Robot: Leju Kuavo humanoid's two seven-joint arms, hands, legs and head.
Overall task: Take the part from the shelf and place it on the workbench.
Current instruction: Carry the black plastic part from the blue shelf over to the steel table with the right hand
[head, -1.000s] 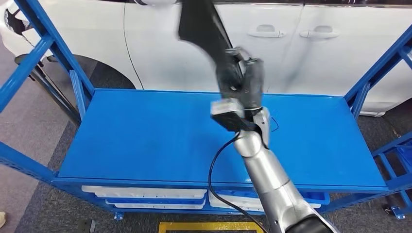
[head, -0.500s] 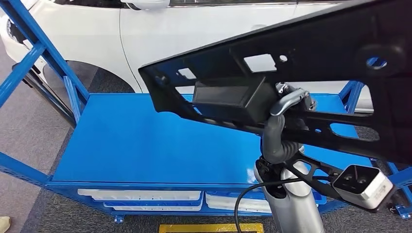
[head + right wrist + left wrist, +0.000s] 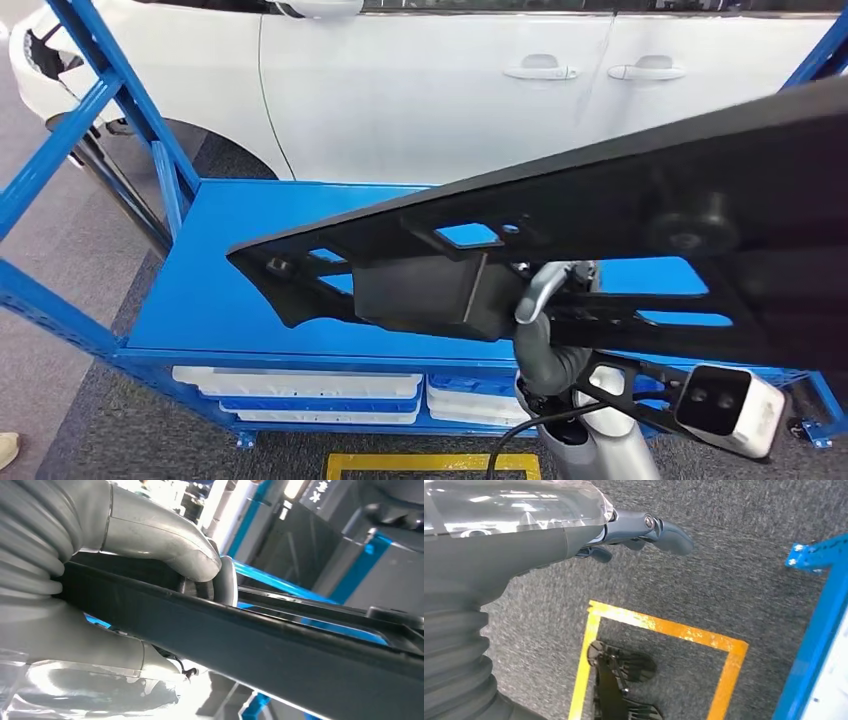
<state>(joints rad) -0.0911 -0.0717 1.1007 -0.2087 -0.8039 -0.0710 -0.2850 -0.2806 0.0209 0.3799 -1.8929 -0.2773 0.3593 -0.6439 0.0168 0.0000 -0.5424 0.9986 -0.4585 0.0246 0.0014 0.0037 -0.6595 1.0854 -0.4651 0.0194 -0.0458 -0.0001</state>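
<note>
A large black plastic part (image 3: 560, 230) with cut-outs and a box-shaped block on it stretches across the head view, from lower left to upper right, hanging above the blue shelf top (image 3: 230, 290). My right hand (image 3: 540, 325) grips it from below near its middle, with the silver arm rising from the bottom edge. In the right wrist view the grey thumb (image 3: 165, 535) presses over the part's long dark edge (image 3: 250, 635). My left hand (image 3: 634, 530) hangs over grey carpet with its fingers stretched out, holding nothing.
Blue shelf uprights (image 3: 60, 130) stand at the left and right. White trays (image 3: 300, 385) sit under the shelf top. A white car (image 3: 420, 90) is parked right behind the shelf. A yellow floor marking (image 3: 664, 627) and a blue frame (image 3: 819, 630) lie below my left hand.
The part has swung from upright and edge-on to lying flat across the view, then sunk lower and to the left. My right hand has turned under it.
</note>
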